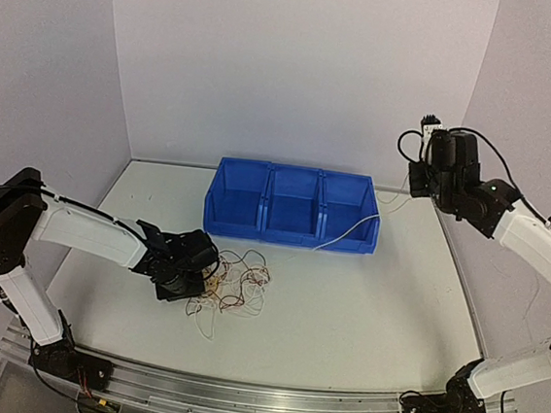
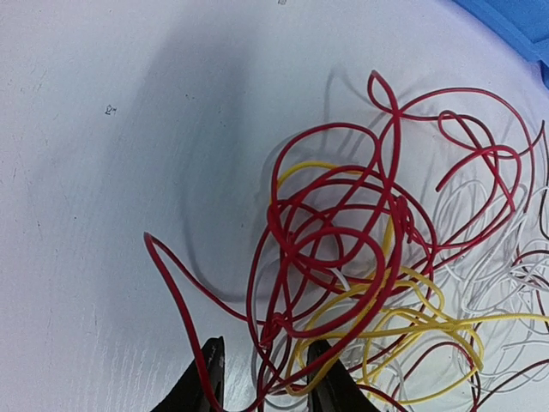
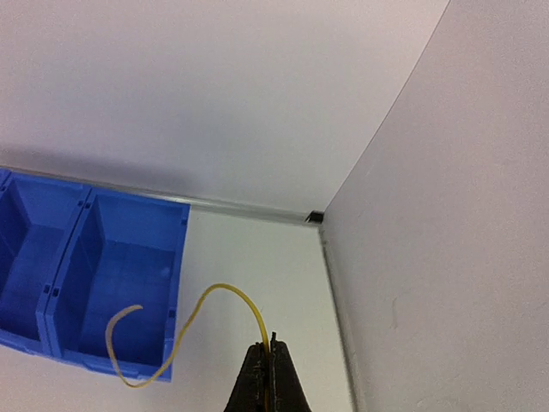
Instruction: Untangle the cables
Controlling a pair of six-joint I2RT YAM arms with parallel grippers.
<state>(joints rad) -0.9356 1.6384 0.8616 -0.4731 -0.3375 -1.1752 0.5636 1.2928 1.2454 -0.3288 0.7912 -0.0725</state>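
Note:
The cables [image 1: 234,285] lie as a loose tangle of red, yellow and white wires on the table in front of the blue bin. In the left wrist view the tangle [image 2: 377,257] fills the right half. My left gripper [image 1: 191,269] sits low at the bundle's left edge. It is open [image 2: 268,382], with red and yellow strands passing between its fingers [image 2: 210,378]. My right gripper [image 1: 419,186] is raised at the back right and shut [image 3: 271,352] on one yellow wire [image 3: 219,290]. That wire [image 1: 351,233] hangs down across the bin's right compartment.
A blue bin [image 1: 293,204] with three open compartments stands at the back middle; its right end shows in the right wrist view [image 3: 111,257]. White walls enclose the table at the left, back and right. An aluminium rail [image 1: 257,400] runs along the front edge.

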